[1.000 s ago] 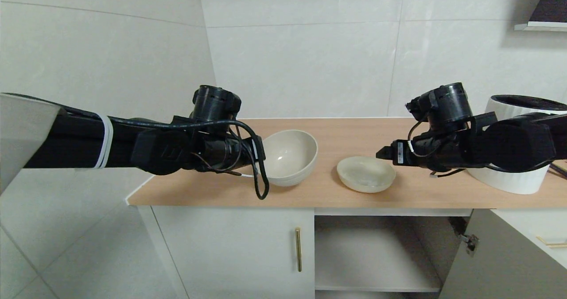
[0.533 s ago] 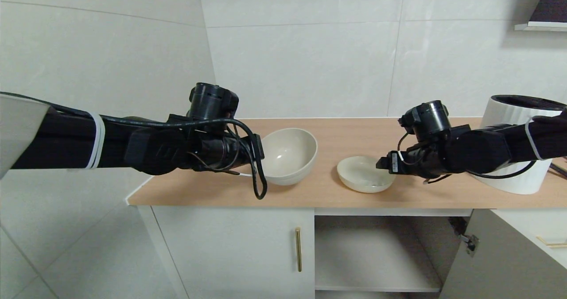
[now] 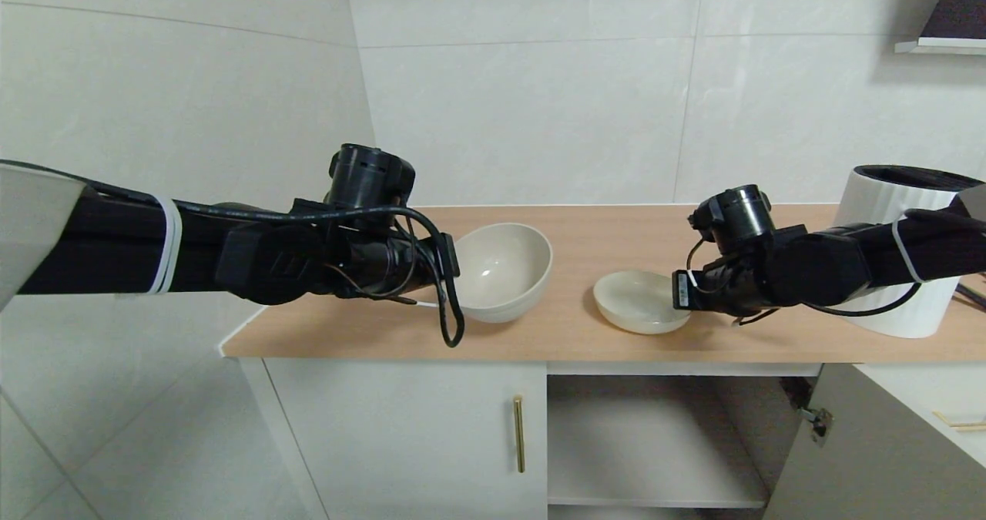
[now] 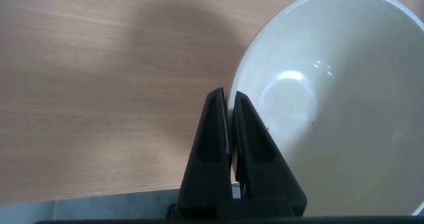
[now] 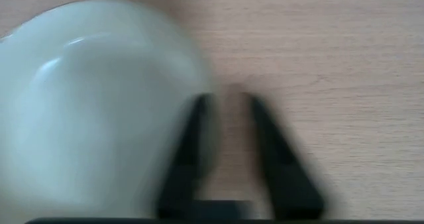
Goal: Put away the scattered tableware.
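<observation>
A large cream bowl (image 3: 504,270) sits tilted on the wooden countertop (image 3: 616,231). My left gripper (image 3: 453,267) is shut on its near-left rim. In the left wrist view the fingers (image 4: 230,118) pinch the bowl (image 4: 331,98) at its edge. A shallow pale dish (image 3: 635,308) rests on the counter to the right of the bowl. My right gripper (image 3: 682,293) is low at the dish's right edge. In the right wrist view it (image 5: 228,138) is open, one finger over the rim of the dish (image 5: 99,98) and the other outside on the wood.
A tall white cylindrical container (image 3: 909,258) stands at the counter's right end behind the right arm. Below the counter an open cabinet compartment (image 3: 647,435) shows a white shelf, with its door (image 3: 870,458) swung out right. A closed door with a brass handle (image 3: 518,433) is left.
My right arm has come down and forward, bringing its gripper from above the dish's right side to the dish's right rim. The left arm with the bowl barely shifted.
</observation>
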Available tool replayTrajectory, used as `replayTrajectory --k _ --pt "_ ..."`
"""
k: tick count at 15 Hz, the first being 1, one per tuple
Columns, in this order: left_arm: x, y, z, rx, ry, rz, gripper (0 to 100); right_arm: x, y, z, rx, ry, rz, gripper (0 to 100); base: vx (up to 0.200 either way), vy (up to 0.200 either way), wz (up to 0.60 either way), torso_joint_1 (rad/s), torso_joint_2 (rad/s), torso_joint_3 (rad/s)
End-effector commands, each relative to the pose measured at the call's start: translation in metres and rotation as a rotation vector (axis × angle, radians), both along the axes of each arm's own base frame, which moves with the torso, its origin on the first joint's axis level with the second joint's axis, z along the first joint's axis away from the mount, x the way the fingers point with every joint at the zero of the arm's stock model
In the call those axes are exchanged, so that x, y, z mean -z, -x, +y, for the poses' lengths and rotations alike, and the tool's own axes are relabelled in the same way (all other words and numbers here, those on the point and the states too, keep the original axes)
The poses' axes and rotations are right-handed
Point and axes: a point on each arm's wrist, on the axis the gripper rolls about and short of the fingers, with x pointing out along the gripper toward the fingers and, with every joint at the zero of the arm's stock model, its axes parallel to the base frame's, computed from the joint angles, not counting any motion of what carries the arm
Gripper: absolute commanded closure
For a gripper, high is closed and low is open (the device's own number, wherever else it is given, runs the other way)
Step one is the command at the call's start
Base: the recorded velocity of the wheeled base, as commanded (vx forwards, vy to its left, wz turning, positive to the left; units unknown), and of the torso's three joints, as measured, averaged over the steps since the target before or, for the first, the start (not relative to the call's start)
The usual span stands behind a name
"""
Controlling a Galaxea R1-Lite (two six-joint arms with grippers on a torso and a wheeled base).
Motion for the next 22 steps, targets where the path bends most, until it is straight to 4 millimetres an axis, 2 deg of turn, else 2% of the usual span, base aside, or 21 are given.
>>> replayTrajectory --k 1,6,8,9,12,13,15,17,18,20,22 --pt "-0.001 0.001 0.000 -0.001 0.003 -0.003 100 -0.002 0.001 0.001 -0.001 -0.005 -0.003 100 0.000 0.000 0.00 0.000 0.00 0.000" --pt "-0.008 0.010 0.004 0.003 0.006 -0.013 100 -0.021 0.013 -0.002 -0.007 -0.017 -0.018 100 0.000 0.000 0.00 0.000 0.00 0.000" --pt "-0.012 0.030 0.014 0.022 -0.016 -0.012 100 -0.030 0.022 -0.004 -0.016 -0.026 -0.021 100 0.000 0.000 0.00 0.000 0.00 0.000" --pt "-0.015 0.044 0.020 0.045 -0.032 -0.019 100 -0.041 0.032 -0.006 -0.038 -0.058 -0.031 100 0.000 0.000 0.00 0.000 0.00 0.000" --pt "-0.020 0.083 0.035 0.127 0.021 -0.102 100 -0.068 0.086 -0.010 -0.156 -0.147 -0.002 100 0.000 0.000 0.00 0.000 0.00 0.000" --pt "-0.021 0.089 0.038 0.129 0.034 -0.126 100 -0.071 0.098 -0.011 -0.178 -0.153 0.004 100 0.000 0.000 0.00 0.000 0.00 0.000" --pt "-0.029 0.101 0.044 0.127 0.046 -0.154 100 -0.072 0.114 -0.015 -0.185 -0.151 0.009 100 0.000 0.000 0.00 0.000 0.00 0.000" --pt "-0.028 0.120 0.051 0.144 0.050 -0.148 100 -0.065 0.124 -0.019 -0.167 -0.165 0.036 100 0.000 0.000 0.00 0.000 0.00 0.000" --pt "-0.026 0.128 0.054 0.146 0.049 -0.145 100 -0.068 0.136 -0.015 -0.172 -0.199 0.036 100 0.000 0.000 0.00 0.000 0.00 0.000" --pt "-0.022 0.133 0.056 0.147 0.045 -0.133 100 -0.068 0.143 -0.017 -0.175 -0.217 0.041 100 0.000 0.000 0.00 0.000 0.00 0.000" --pt "-0.016 0.129 0.052 0.159 0.039 -0.109 100 -0.063 0.146 -0.022 -0.155 -0.210 0.054 100 0.000 0.000 0.00 0.000 0.00 0.000"
